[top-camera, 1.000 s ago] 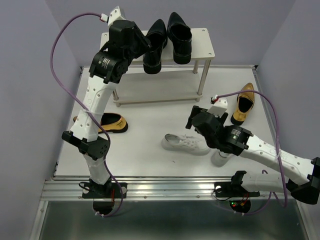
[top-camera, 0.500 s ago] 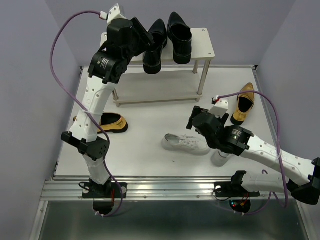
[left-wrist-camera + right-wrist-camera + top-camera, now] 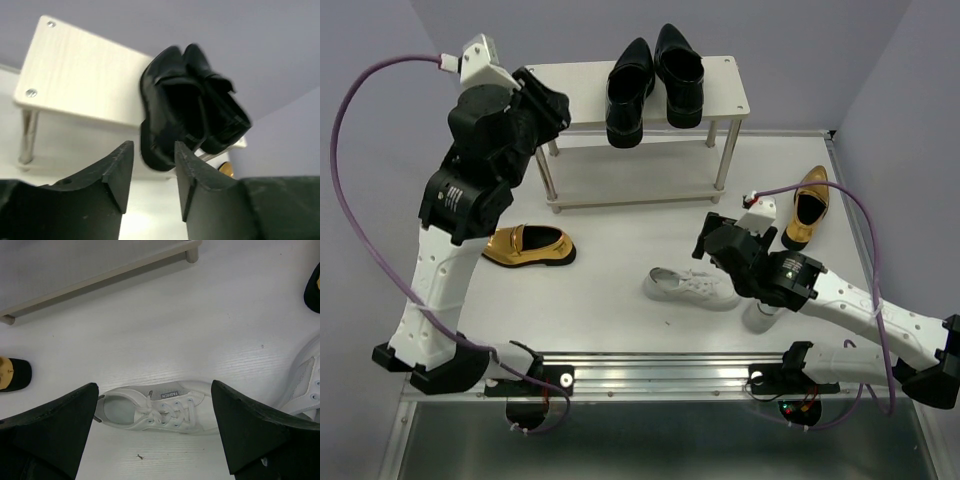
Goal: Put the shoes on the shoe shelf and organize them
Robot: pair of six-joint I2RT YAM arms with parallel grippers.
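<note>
Two glossy black dress shoes point(image 3: 628, 85) stand side by side on the top board of the shoe shelf point(image 3: 570, 80); they also show in the left wrist view point(image 3: 190, 105). My left gripper point(image 3: 545, 100) is open and empty, left of the shelf and apart from the shoes. One gold loafer point(image 3: 528, 246) lies at the left, another point(image 3: 808, 207) at the right. A white sneaker point(image 3: 690, 288) lies on its sole mid-table. My right gripper point(image 3: 712, 235) hovers wide open above it point(image 3: 160, 407). The second white sneaker point(image 3: 760, 315) is partly hidden under the right arm.
The shelf's lower board point(image 3: 630, 170) is bare. Grey walls enclose the white table on the left, back and right. The left arm's purple cable point(image 3: 360, 150) loops out to the left. A small dark speck point(image 3: 140, 456) lies in front of the sneaker.
My left arm has swung back and to the left, away from the black shoes on the top board, uncovering the left gold loafer. The right arm has not moved.
</note>
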